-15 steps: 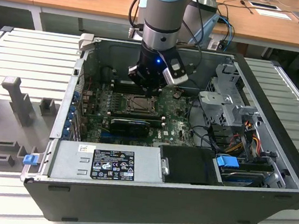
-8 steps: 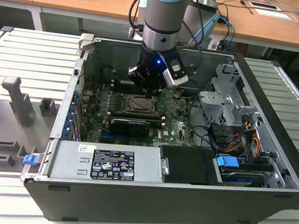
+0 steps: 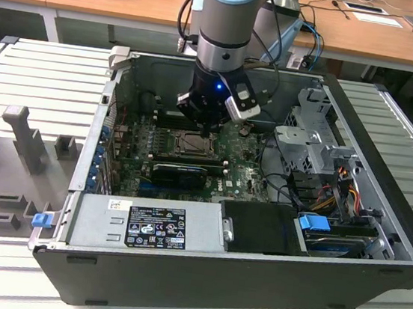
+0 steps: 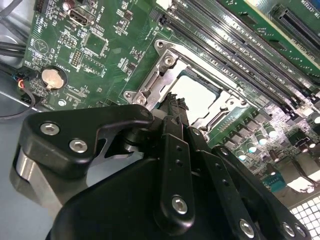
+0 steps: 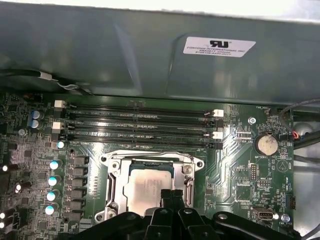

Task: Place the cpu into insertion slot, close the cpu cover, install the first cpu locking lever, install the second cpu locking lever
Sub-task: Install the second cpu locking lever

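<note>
Gripper (image 5: pixel 172 196) low centre of the first wrist view, fingers drawn together to a narrow tip with nothing seen between them; the tip hangs right at the near edge of the cpu (image 5: pixel 145 187), contact or a hair above, cannot tell which. In the second wrist view the same closed tip stands in front of the pale chip face at frame centre. Cpu lies flat and square inside the insertion slot (image 5: pixel 114 187), so the first step reads as done. Cpu cover (image 5: pixel 150 159): the silvery frame sits around the chip with the chip showing through its window, apparently lowered; whether it is fully seated is not clear from here. Locking levers: thin metal runs along the socket sides, but latched or loose I cannot tell, so judge those two steps as open or in hand. Beyond the socket, toward the upper part of the first wrist view, the long memory slots (image 5: pixel 140 120), then the grey case wall (image 5: pixel 125 55); coin battery (image 5: pixel 266 145) at right. In the exterior view the arm stands upright over the open computer case (image 3: pixel 177 271), gripper down at the board, frame centre.
</note>
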Tool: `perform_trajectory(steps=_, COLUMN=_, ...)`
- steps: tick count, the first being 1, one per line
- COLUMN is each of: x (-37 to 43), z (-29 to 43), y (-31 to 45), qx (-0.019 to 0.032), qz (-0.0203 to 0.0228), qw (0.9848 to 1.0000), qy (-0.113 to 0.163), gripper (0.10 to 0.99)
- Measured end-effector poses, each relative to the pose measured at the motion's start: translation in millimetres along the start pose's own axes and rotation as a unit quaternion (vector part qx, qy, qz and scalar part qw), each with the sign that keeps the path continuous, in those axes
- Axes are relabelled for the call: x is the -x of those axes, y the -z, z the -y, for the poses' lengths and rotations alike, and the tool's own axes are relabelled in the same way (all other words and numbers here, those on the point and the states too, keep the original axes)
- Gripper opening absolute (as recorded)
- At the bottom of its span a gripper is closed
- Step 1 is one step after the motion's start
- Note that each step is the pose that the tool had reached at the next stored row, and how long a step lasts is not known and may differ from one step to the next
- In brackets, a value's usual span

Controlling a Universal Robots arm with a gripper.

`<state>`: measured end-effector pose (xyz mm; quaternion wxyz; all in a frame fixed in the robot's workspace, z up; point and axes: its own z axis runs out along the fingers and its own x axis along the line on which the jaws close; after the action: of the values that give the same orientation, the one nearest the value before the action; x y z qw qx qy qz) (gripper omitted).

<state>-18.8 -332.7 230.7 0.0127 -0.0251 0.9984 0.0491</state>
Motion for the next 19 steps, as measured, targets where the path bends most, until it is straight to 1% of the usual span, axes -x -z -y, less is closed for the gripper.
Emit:
perform_trajectory(steps=13, x=-0.4, z=7.9, y=0.8, qx=0.0000, qz=0.0000, qw=1.0000, qy=0.000, gripper=0.106)
perform_trajectory(steps=16, x=-0.5, z=10.8, y=1.1, qx=0.0000, qz=0.0000, qw=1.0000, qy=0.000, gripper=0.106)
perform_trajectory(steps=18, x=-0.6, z=12.2, y=2.5, qx=0.0000, qz=-0.0001, qw=1.0000, qy=0.000, gripper=0.106)
perform_trajectory(steps=19, x=-0.6, z=12.3, y=5.3, qx=0.0002, qz=0.0000, qw=1.0000, qy=0.000, gripper=0.106)
